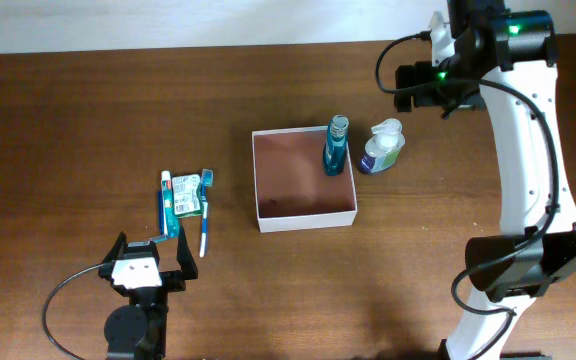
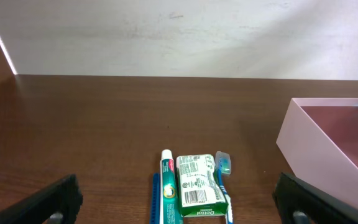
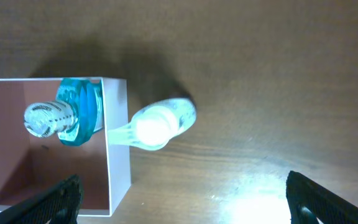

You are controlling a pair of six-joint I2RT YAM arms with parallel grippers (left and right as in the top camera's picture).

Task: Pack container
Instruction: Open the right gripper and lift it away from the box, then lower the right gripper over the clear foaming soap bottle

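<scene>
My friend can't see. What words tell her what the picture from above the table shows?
A white-walled container sits mid-table with a teal bottle standing in its far right corner and a white pump bottle outside that corner. To its left lie a toothpaste tube, a green soap box and a blue toothbrush.

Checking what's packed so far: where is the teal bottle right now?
In the overhead view the teal bottle stands inside the container, in its far right corner, with the white pump bottle just outside that wall.
</scene>
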